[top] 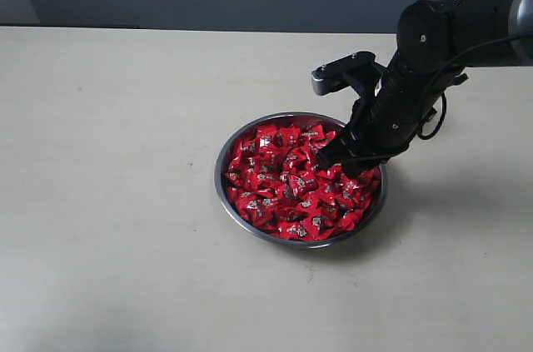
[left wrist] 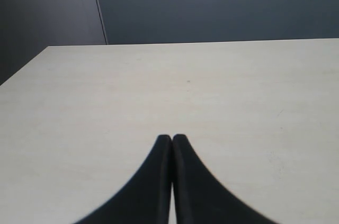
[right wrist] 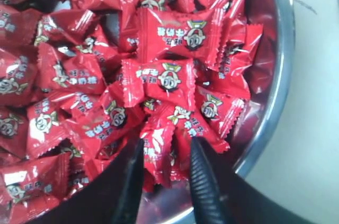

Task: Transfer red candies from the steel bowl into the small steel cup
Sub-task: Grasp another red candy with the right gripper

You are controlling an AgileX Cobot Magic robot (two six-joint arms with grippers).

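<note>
Soft even light, faint shadow beside steel bowl [top: 219,173], glare on red candies [right wrist: 175,78], fingers [right wrist: 204,181] seemingly blurred

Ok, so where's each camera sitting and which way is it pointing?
Exterior: above the table, looking down on the steel bowl of red candies; right gripper dips in.
Left wrist: low over the table, facing a dark wall; shut left gripper shows.
Right wrist: looks down into the bowl; fingers grip one candy.
Shared by exterior and right wrist: bowl, candies, right gripper.

A pale table [top: 108,202] carries the steel bowl [top: 219,176] near its middle.
</note>
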